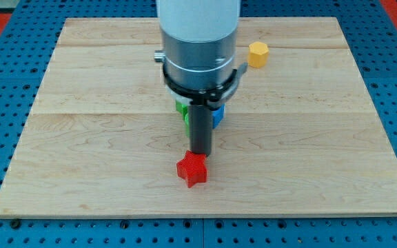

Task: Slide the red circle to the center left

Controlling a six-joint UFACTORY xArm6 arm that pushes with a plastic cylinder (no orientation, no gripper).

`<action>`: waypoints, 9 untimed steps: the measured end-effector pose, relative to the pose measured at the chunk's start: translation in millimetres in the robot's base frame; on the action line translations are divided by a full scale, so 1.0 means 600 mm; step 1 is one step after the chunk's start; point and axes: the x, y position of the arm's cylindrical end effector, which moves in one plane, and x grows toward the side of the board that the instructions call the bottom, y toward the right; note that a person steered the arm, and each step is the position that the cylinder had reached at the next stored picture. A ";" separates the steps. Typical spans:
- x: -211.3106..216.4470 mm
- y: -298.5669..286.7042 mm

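Camera view: our tip (200, 152) touches the red star (192, 169); no red circle or fingers visible, so we should search behind the rod.

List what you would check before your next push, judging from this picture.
1. Tip found: ok. My tip is just above the red star in the view, touching or nearly.
2. Red circle in sight: not ok. The only red block showing looks star-shaped.
3. Blocks behind the rod identified: cannot tell. A green block and a blue block are partly hidden by the arm.
4. Yellow hexagon away from the tip: ok. It sits near the view's top, right of the arm.
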 end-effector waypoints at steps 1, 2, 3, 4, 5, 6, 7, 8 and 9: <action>-0.060 0.140; -0.190 0.214; -0.295 0.154; -0.351 0.057; -0.398 -0.038; -0.373 -0.239; -0.361 -0.294; -0.370 -0.318; -0.279 -0.280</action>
